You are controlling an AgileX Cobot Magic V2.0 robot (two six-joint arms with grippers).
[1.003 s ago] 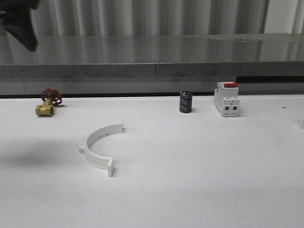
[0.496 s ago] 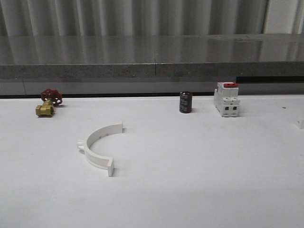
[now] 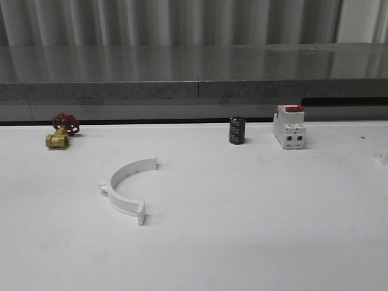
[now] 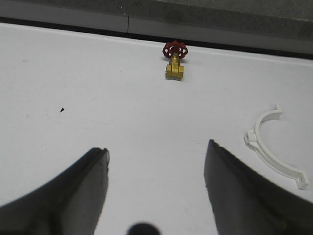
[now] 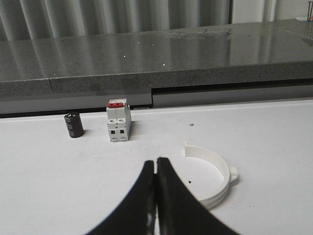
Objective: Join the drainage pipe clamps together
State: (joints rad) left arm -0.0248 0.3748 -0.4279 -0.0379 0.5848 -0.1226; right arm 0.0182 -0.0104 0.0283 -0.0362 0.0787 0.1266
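Observation:
One white half-ring drainage pipe clamp (image 3: 123,204) lies flat on the white table, left of centre, its open side facing right. The left wrist view shows this clamp (image 4: 274,160) off to one side of my left gripper (image 4: 156,149), which hangs open over bare table with nothing between its fingers. A second white half-ring clamp (image 5: 221,194) lies on the table just beside my right gripper (image 5: 155,161), whose fingers are pressed together and empty. A small white piece (image 3: 382,156) shows at the right edge of the front view, cut off by the frame.
A brass valve with a red handwheel (image 3: 60,130) sits at the back left, also in the left wrist view as the valve (image 4: 174,61). A black capacitor (image 3: 236,130) and a white breaker with a red top (image 3: 289,127) stand at the back. A grey ledge (image 3: 194,73) runs behind the table.
A dark arm shape in the upper left corner of the front view earlier has gone from the frame. The clamp and the other objects have not moved.

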